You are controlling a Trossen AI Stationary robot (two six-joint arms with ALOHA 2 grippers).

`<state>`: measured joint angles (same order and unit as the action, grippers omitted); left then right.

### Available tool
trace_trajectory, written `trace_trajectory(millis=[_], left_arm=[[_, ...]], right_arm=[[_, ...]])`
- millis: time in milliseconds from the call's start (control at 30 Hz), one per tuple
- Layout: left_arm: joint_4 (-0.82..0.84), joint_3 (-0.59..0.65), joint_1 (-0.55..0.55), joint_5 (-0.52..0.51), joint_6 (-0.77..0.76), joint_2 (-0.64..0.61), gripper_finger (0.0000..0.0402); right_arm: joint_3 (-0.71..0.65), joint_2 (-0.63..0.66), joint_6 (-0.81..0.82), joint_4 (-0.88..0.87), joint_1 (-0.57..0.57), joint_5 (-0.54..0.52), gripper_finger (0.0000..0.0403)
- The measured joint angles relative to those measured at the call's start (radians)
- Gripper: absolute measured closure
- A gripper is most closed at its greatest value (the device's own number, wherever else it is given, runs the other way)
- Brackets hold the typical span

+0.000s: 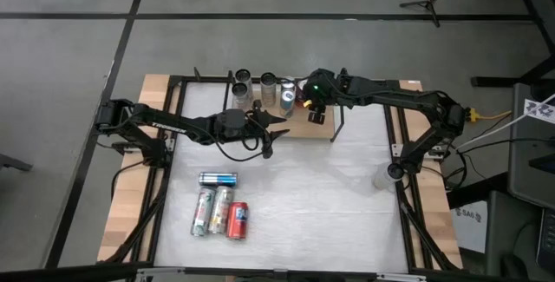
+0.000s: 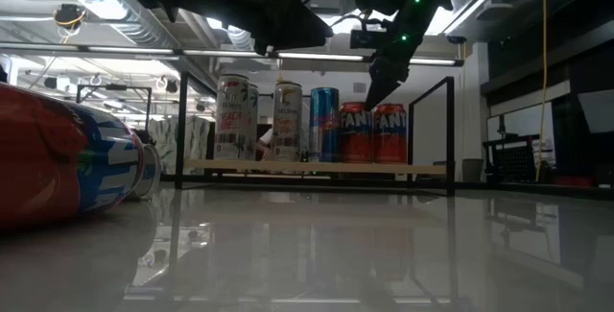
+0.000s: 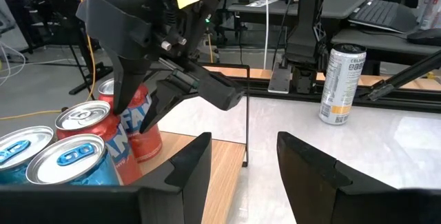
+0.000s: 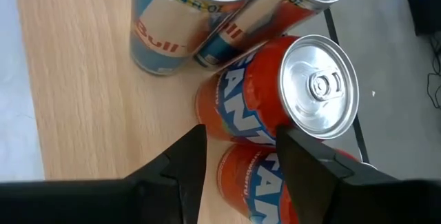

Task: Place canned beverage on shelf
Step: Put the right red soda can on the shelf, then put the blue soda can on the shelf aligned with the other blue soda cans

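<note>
The shelf point(image 2: 317, 167), a light-wood board with black rod uprights, stands at the table's far middle. Several cans stand upright on it: three pale ones, a blue one point(image 2: 324, 125) and two orange Fanta cans point(image 2: 354, 134) point(image 2: 389, 134). My right gripper point(image 4: 241, 138) slants down from the right. It is open by a narrow gap, with its fingertips at the Fanta cans' upper ends point(image 3: 141, 124). My left gripper point(image 3: 244, 145) hovers open and holds nothing, level, just in front of the shelf point(image 1: 295, 127) and pointing toward the right. My right gripper's fingertips point(image 2: 372, 101) stand right at the tops of the two Fanta cans point(image 4: 275, 107), slanting down from the table's right. I cannot tell whether they touch either can. Both cans stand upright on the board.
Several cans lie on their sides at the near left point(image 1: 221, 208), one of them, red and blue, close to the low camera point(image 2: 67, 168). A silver and yellow can point(image 3: 341, 83) stands on the table toward its right edge. The shelf's black uprights point(image 2: 451, 134) flank the row of cans.
</note>
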<state>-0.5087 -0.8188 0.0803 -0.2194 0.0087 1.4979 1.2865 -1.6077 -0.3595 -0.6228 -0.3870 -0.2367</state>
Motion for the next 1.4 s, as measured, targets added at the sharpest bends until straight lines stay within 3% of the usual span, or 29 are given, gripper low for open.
trace_trajectory(millis=[300,500,667,1000,1133,1400], left_arm=[[0.006,0.000,0.000,0.011,0.001,-0.027,0.0243],[0.045,0.000,-0.005,0.123,0.000,-0.115,0.0243],[0.238,0.000,-0.034,0.127,-0.013,-0.225,0.0243],[0.777,0.000,-0.132,0.178,-0.202,-0.431,0.0243],[0.873,0.000,-0.163,0.228,-0.281,-0.491,0.0243],[0.892,0.000,-0.195,0.241,-0.399,-0.552,0.0243]], right_arm=[[0.014,0.000,0.000,-0.019,0.001,0.042,0.0233],[0.091,0.000,0.021,-0.104,0.002,0.047,0.0233],[0.138,0.000,0.026,-0.125,0.013,0.082,0.0233],[0.154,0.000,0.022,-0.128,0.127,0.091,0.0233],[0.154,0.000,0.021,-0.127,0.167,0.099,0.0233],[0.154,0.000,0.020,-0.106,0.206,0.100,0.0233]])
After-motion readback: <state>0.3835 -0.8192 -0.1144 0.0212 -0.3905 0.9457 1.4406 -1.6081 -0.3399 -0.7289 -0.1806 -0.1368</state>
